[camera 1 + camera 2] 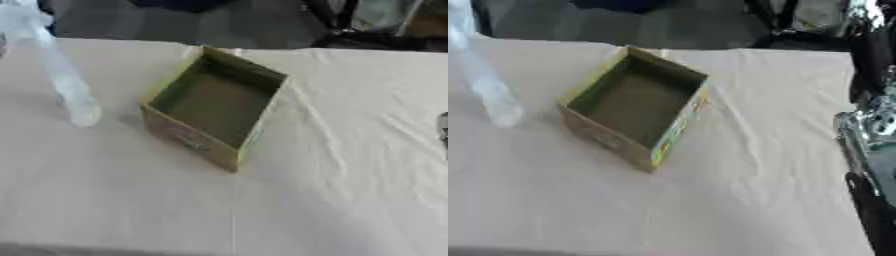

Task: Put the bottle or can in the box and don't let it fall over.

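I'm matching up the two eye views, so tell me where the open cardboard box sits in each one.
Left eye view: the cardboard box sits just left of centre, in the upper half, open and empty.
Right eye view: the box lies further left, at the same height.
Shared landmark: the clear bottle-like shape to the box's left, on the white tablecloth.

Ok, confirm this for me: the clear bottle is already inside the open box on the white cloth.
Not right. The open box holds nothing. The clear bottle is outside it, off to the box's left above the white cloth. The left eye view shows this.
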